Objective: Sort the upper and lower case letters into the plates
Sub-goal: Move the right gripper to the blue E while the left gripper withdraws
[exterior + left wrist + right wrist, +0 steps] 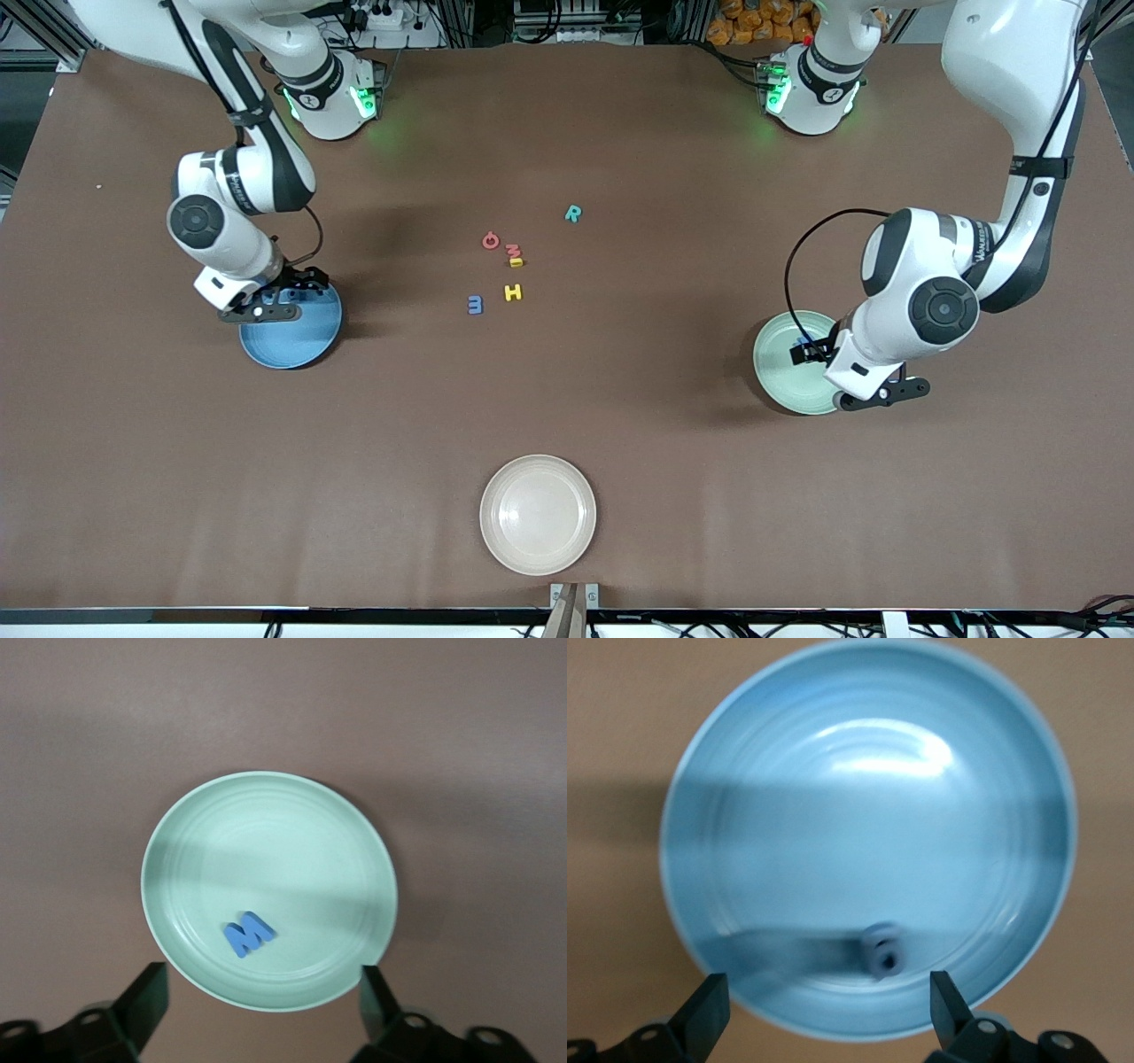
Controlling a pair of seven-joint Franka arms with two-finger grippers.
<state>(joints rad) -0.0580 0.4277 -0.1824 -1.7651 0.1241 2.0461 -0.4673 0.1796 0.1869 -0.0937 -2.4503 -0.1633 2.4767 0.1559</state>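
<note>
Hanging over the mint green plate [784, 359] at the right of the front view, the left tool [261, 1010] has its fingers [146, 997] spread wide and grips nothing. A blue letter [247, 934] shaped like an M lies loose in that plate, between the fingers but apart from both.

Over the blue plate [306, 341] at the left of the front view, the right tool [824, 1010] is likewise wide open and empty. A small pale blue letter [881, 952] sits in this plate near its rim, blurred, so I cannot tell which letter it is.

Near the middle of the surface [620, 425] the other letters lie loose: a teal R [573, 213] uppermost, a red Q [491, 240] below it, a pink letter [513, 251] touching a small yellow letter [516, 261], then a yellow H [513, 292] and, just beside that, a blue letter [475, 305].

At the lower centre of the front view stands a cream plate [538, 514] with nothing in it.
</note>
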